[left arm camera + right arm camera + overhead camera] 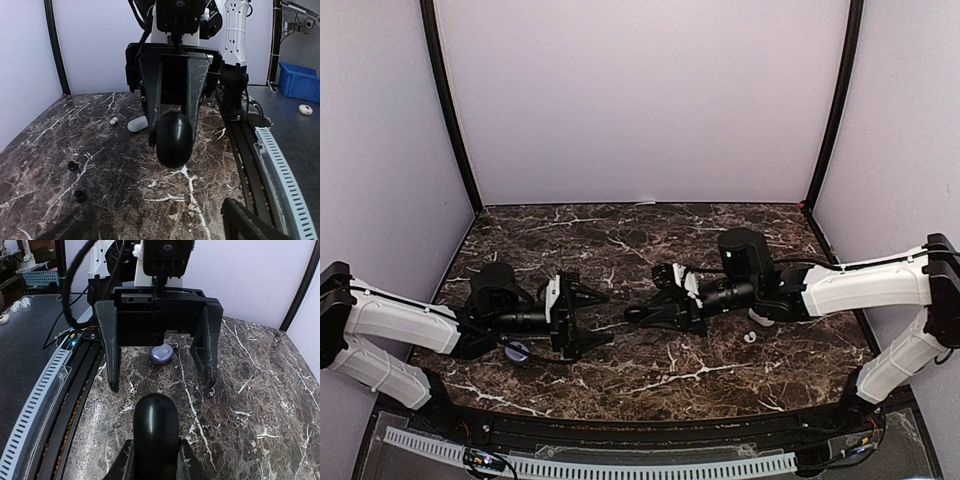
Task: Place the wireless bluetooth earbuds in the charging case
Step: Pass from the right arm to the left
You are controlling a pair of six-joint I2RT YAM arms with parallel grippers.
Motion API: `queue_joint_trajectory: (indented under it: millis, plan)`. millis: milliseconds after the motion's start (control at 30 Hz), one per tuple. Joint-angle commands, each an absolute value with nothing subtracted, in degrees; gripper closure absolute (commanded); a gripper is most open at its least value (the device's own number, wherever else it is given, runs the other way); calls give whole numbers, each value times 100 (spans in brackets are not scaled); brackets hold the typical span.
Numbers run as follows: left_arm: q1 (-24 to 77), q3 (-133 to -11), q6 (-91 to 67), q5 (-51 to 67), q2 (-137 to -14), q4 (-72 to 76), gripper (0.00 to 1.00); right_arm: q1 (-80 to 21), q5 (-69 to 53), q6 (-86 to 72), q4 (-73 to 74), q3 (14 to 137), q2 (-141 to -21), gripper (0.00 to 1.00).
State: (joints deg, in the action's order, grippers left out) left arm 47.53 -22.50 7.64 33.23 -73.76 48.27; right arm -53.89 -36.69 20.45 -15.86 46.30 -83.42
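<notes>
My right gripper [642, 313] is shut on a glossy black oval charging case [155, 427], lid closed, held well above the marble table [650, 240]. In the left wrist view the same case [173, 140] points toward me between the right fingers [152, 85]. My left gripper [608, 318] faces it a short way off, open and empty; its fingers [111, 350] stand wide apart. Two black earbuds [73, 165] lie on the table to the left. A white earbud [114, 120] lies beside a white case [137, 124].
A lilac-blue oval case [162, 354] lies under the left arm, and a small purple bud [210, 393] lies by the left gripper's far finger. A black rail and white cable chain [280, 165] run along the table's near edge. Walls enclose three sides.
</notes>
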Motion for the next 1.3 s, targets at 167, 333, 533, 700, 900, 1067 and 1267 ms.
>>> queue_joint_trajectory:
  millis: [167, 333, 533, 700, 900, 1067, 1267]
  plan:
    - [4814, -2596, 1238, 3505, -7655, 4903, 43, -5685, -3198, 1856, -1735, 5036, -8787, 88]
    - [4834, -2530, 1204, 3425, -7638, 5046, 39, -5735, -3137, 1850, -1833, 5112, -8922, 88]
    - [4843, -2562, 1215, 3451, -7691, 4996, 43, -5772, -3038, 1846, -1876, 5177, -9022, 88]
    - [4843, -2610, 1210, 3446, -7756, 4939, 53, -5807, -3006, 1846, -1912, 5200, -9078, 88]
    - [4843, -2691, 1230, 3492, -7804, 4837, 61, -5818, -3023, 1853, -1953, 5225, -9094, 88]
    - [4848, -2708, 1295, 3543, -7813, 4779, 78, -5827, -3027, 1854, -1966, 5238, -9099, 87]
    - [4843, -2663, 1318, 3532, -7810, 4827, 84, -5827, -2918, 1854, -1892, 5203, -9032, 65]
